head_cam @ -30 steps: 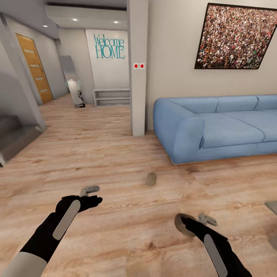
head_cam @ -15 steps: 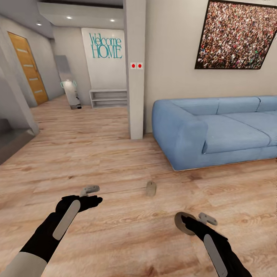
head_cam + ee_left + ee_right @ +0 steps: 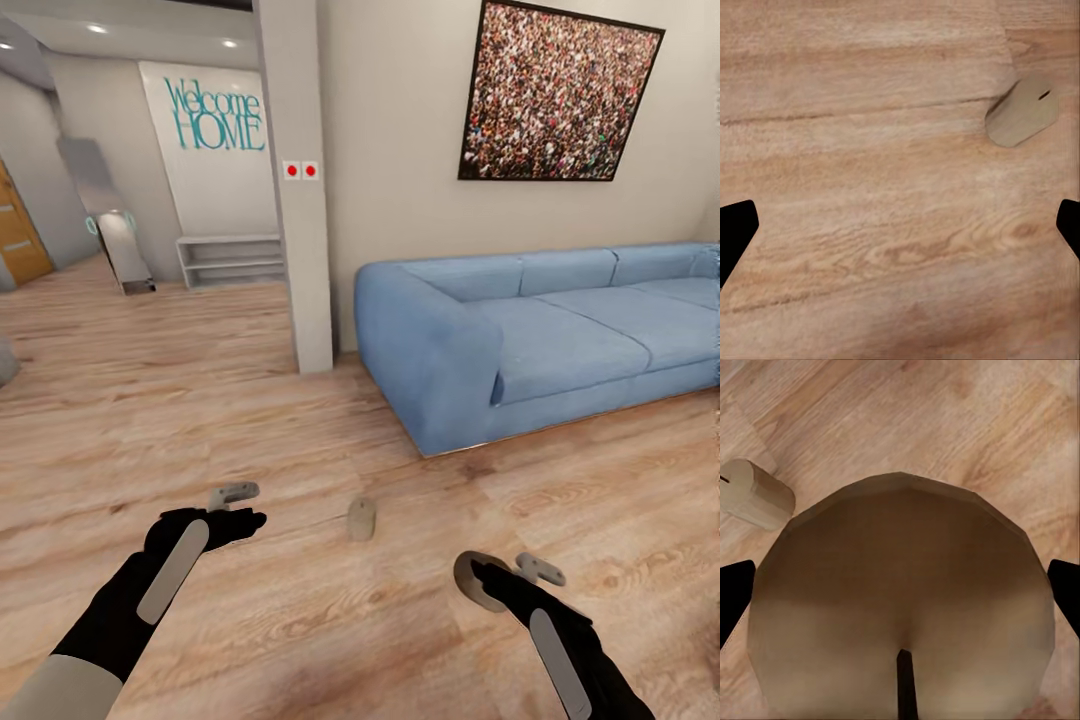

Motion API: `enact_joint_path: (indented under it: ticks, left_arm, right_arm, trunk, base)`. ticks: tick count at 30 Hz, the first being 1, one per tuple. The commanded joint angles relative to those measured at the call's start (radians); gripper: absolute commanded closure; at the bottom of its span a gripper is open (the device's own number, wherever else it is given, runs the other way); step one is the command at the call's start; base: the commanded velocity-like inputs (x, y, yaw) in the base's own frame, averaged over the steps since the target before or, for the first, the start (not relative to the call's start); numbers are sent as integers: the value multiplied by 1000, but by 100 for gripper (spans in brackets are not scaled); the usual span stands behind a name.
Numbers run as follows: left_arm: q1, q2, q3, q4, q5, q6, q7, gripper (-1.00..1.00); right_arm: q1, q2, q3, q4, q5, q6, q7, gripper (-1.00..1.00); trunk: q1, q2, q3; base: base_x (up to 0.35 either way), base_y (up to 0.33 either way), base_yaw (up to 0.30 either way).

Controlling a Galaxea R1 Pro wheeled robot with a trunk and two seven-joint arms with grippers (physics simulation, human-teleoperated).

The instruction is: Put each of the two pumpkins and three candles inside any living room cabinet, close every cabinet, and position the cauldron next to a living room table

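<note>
Wood-plank floor [image 3: 300, 400] fills most of the head view, pale and bare, running from the lower edge up toward a hallway at upper left. A blue sofa [image 3: 520, 340] takes the right middle under a framed picture [image 3: 555, 95], and a white pillar [image 3: 300, 190] stands just left of it.

One candle [image 3: 361, 519] stands upright on the floor at lower centre, between the two arms. It sits a little closer to the left tool [image 3: 233, 497], just right of it and slightly farther from the camera; the left wrist view shows it [image 3: 1024, 109] off to one side, not between the fingers.

That left tool is spread apart and carries nothing, so it looks the better arm for this pickup. The right tool [image 3: 510, 575] is clamped on a second candle [image 3: 904, 607].
</note>
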Motion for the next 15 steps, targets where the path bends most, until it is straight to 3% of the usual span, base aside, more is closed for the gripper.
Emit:
enact_joint_path:
  ticks: [1,12,15]
  left_arm:
    - [-1,1,-2,-1,10,1,10,-100]
    - [-1,1,-2,-1,10,1,10,-100]
    - [-1,1,-2,-1,10,1,10,-100]
  right_arm:
    - [-1,0,2,-2,-11,4,-8,100]
    - [-1,10,9,-3,-2,4,-8,100]
    - [-1,8,9,-3,-6,3,-8,100]
  trunk:
    - [0,0,-1]
    - [0,0,-1]
    - [0,0,-1]
  base:
    - [337,0,-93]
    - [337,0,-21]
    - [337,0,-135]
